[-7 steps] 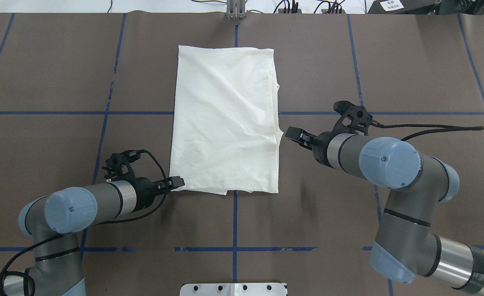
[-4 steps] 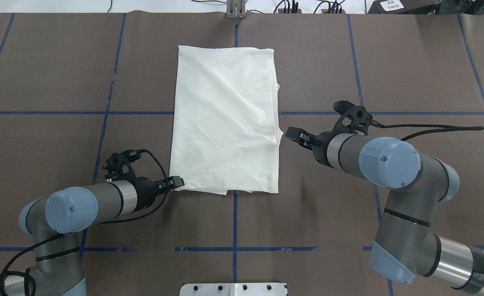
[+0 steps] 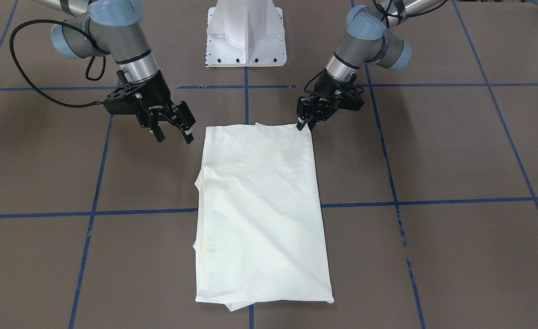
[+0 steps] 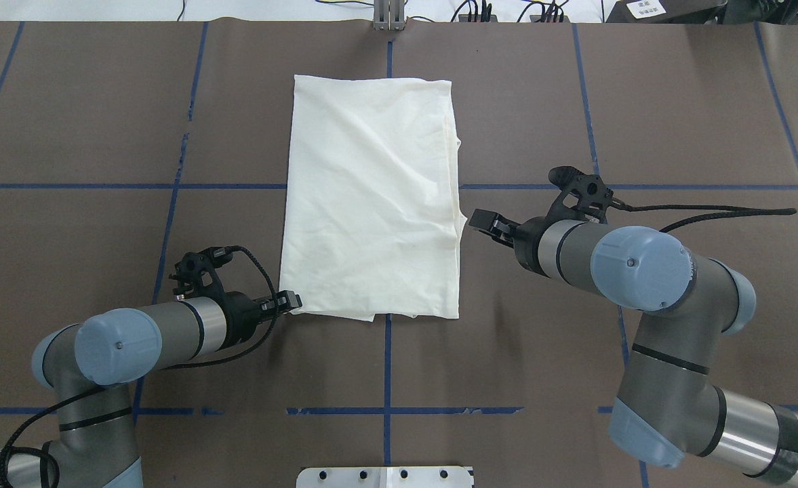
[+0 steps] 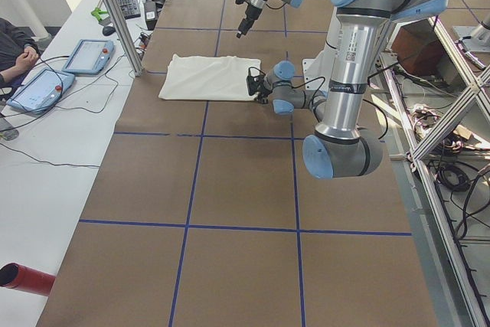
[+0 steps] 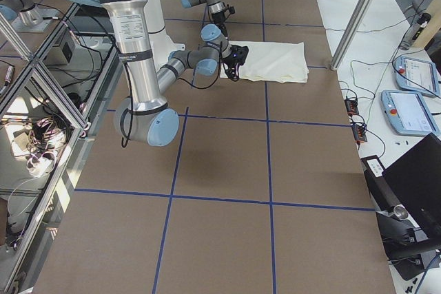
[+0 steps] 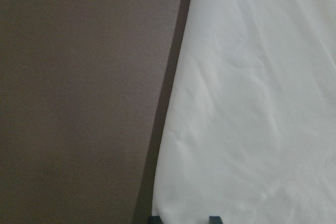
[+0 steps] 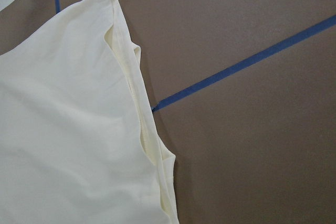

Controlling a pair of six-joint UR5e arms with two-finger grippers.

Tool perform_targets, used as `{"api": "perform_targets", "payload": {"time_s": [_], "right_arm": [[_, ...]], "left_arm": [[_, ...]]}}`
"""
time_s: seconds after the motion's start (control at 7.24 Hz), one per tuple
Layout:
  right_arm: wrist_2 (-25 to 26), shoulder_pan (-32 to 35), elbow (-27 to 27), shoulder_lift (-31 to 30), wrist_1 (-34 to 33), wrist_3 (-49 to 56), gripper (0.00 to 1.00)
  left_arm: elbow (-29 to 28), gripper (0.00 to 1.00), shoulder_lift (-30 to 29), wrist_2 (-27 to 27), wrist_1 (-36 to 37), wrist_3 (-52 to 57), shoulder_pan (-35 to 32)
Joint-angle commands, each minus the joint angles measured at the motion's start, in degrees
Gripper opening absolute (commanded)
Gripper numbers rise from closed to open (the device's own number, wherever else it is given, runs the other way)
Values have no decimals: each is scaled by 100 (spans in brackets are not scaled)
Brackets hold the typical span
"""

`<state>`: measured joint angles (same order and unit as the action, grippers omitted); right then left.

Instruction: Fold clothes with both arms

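Shirt (image 4: 371,196) lies flat mid tabletop (image 4: 100,102), folded narrow. Left hand (image 4: 292,300) at shirt's near-left corner, can't tell if it pinches. Right hand (image 3: 173,132) spread, empty, just beside shirt's right edge. Risk: lifting one-sided skews fold, loose layers slip out.

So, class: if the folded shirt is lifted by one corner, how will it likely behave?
Probably floppy: the shirt lies flat with soft wrinkles, so it would likely drape and sag. Its stacked layers show loose along one long edge, so they may slide apart and unfold. It is likely light, since it looks like thin cloth.
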<state>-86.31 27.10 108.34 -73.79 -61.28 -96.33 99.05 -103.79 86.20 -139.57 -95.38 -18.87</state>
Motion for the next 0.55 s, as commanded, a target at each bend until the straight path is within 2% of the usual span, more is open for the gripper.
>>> {"api": "perform_targets", "payload": {"time_s": [0.0,0.14,0.41], "right_arm": [[0,-20,-15,31,-7,-9,100],[0,-20,-24,40,-7,-9,100],[17,-90,-32,84,-15,-322,99]], "left_arm": [[52,20,-18,-6,0,-7,-3],[44,0,-18,2,0,46,-3],[61,0,-18,2,9,55,-3]]}}
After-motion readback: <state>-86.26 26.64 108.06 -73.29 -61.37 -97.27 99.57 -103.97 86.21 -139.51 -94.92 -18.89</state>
